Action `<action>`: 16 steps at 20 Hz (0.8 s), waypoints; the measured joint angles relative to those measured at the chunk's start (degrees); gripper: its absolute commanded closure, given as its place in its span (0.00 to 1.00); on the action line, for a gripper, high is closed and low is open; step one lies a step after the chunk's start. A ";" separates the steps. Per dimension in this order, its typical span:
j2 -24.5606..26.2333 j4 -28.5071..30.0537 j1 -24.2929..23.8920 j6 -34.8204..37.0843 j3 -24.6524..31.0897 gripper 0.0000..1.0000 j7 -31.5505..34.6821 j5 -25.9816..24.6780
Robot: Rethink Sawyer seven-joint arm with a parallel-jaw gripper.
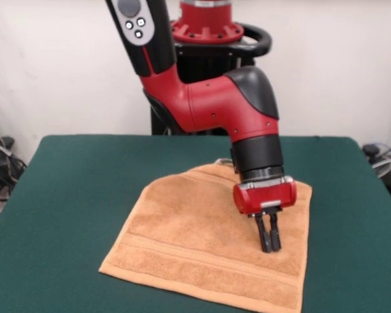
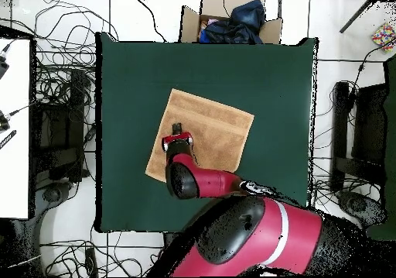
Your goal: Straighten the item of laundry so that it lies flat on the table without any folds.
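Note:
The orange-tan towel [image 1: 195, 235] lies spread out on the dark green table [image 1: 85, 182], turned at an angle to the table's edges. Its border bands run along the near edge. In the overhead view the towel [image 2: 213, 128] sits near the middle of the table [image 2: 271, 81]. My gripper [image 1: 268, 242] points down at a slant over the towel's right part in the front view. Its fingers are close together, with the tips at or just above the cloth. No cloth is lifted. In the overhead view the gripper [image 2: 177, 129] is over the towel's left part.
A cardboard box with dark blue cloth [image 2: 232, 19] stands beyond the table's far edge. Cables [image 2: 62, 97] lie on the floor to the side. My red arm [image 2: 232, 228] covers the table's edge nearest the base.

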 measured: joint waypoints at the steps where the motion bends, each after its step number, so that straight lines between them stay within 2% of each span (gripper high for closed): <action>1: 0.14 -0.16 -0.01 -0.24 0.06 1.00 0.00 0.00; 16: 2.55 -2.87 -0.09 -3.81 1.02 1.00 0.00 -1.89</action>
